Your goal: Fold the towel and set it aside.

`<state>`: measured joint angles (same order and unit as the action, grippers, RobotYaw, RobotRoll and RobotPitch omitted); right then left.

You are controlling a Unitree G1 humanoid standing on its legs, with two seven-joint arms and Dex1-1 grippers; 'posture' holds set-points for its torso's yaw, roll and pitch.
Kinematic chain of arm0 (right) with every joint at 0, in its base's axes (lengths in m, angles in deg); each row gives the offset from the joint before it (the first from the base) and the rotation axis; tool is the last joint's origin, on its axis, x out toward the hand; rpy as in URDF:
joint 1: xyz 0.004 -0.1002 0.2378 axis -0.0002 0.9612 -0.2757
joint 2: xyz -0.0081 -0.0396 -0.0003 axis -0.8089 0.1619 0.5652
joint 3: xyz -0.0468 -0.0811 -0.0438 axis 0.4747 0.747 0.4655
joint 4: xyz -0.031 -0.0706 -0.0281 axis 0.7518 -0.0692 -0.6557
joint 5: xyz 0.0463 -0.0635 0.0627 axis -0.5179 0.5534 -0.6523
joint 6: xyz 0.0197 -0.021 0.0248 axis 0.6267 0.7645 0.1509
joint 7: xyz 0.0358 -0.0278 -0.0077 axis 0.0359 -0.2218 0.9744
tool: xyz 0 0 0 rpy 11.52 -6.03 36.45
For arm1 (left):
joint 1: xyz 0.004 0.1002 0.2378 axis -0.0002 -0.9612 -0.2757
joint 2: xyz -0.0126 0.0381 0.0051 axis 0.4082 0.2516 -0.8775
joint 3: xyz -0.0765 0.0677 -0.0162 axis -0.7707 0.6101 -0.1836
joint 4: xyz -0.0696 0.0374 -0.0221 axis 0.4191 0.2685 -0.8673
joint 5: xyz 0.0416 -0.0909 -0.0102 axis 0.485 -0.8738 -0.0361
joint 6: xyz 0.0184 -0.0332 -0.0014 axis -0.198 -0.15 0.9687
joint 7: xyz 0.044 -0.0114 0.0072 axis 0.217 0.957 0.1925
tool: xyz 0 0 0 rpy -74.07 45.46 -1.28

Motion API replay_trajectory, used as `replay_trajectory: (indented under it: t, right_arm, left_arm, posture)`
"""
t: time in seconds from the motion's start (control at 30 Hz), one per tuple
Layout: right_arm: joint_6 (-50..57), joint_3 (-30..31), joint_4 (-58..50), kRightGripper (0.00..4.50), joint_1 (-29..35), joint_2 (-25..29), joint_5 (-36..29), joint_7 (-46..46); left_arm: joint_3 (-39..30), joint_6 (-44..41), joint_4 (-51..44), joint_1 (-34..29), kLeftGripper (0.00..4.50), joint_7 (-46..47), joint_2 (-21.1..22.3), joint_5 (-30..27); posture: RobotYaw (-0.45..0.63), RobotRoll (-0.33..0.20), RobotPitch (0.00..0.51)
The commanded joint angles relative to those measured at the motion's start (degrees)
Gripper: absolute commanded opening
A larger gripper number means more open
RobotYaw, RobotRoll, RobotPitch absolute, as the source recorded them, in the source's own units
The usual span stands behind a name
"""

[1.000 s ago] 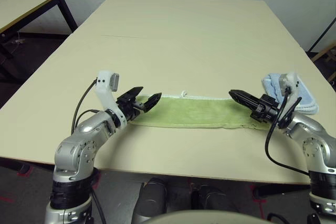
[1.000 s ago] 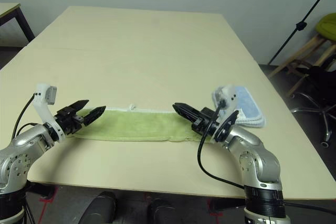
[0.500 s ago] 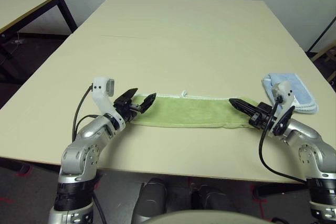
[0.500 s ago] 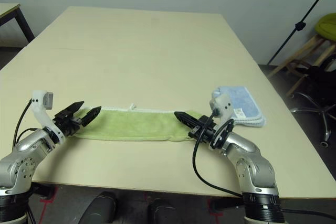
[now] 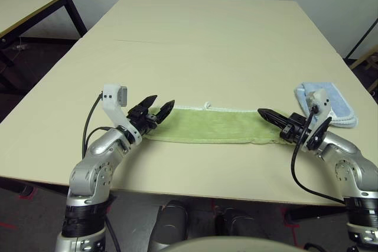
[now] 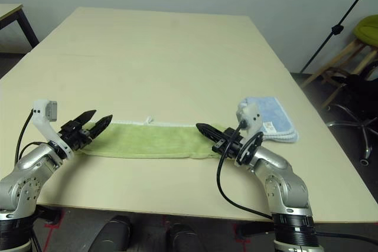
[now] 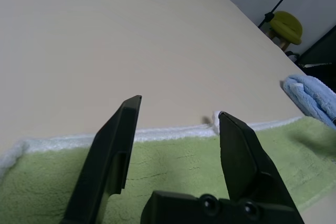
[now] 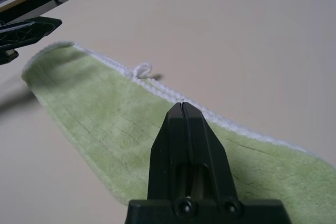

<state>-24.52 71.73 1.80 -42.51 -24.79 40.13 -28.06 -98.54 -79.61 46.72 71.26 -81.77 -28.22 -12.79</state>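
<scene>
The lime-green towel lies as a long narrow strip near the table's front edge. White stitching runs along its far side, with a small white loop there. My left gripper is open and hovers just above the towel's left end, nothing between its fingers. My right gripper is shut, its tip pointing left low over the towel's right end and holding nothing. The right wrist view looks along the shut fingers over the towel to the loop.
A smaller folded light-blue cloth lies on the table just right of the towel, behind my right wrist. A second table stands at the far left. A green chair and a black stand are beyond the right edge.
My right arm has dropped lower, bringing its shut gripper down close to the towel's right end. The left gripper has drawn back slightly to the left. The towel has not moved.
</scene>
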Motion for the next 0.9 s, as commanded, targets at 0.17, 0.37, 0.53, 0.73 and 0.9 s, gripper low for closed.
replay_trajectory:
  t: [0.17,0.37,0.53,0.73,0.9]
  right_arm:
    - [-0.34,0.46,0.22,0.00,0.11,0.02,-0.19,-0.04]
    - [-0.40,0.53,0.52,0.00,-0.38,-0.19,-0.28,-0.07]
    - [-0.29,0.60,0.51,0.00,-0.55,-0.29,-0.40,-0.05]
    - [-0.28,0.83,0.71,0.00,-0.89,-0.34,-0.42,0.13]
    - [-0.34,0.91,1.21,0.00,-1.56,-0.23,-0.37,0.32]
  left_arm:
    - [2.92,1.80,0.32,-1.93,3.16,-1.32,1.70,2.61]
    - [2.85,3.39,0.44,-1.34,2.98,-0.65,1.05,3.08]
    - [1.86,5.18,0.67,-0.71,4.12,0.61,0.31,3.63]
    - [1.85,5.11,0.85,-0.74,4.48,0.58,0.47,3.52]
    - [1.91,5.92,1.33,-0.37,4.48,0.59,0.62,4.11]
  posture:
    - [0.15,0.000,0.091]
    - [0.15,0.000,0.088]
    - [0.16,0.000,0.088]
    - [0.16,0.000,0.084]
    - [0.16,0.000,0.077]
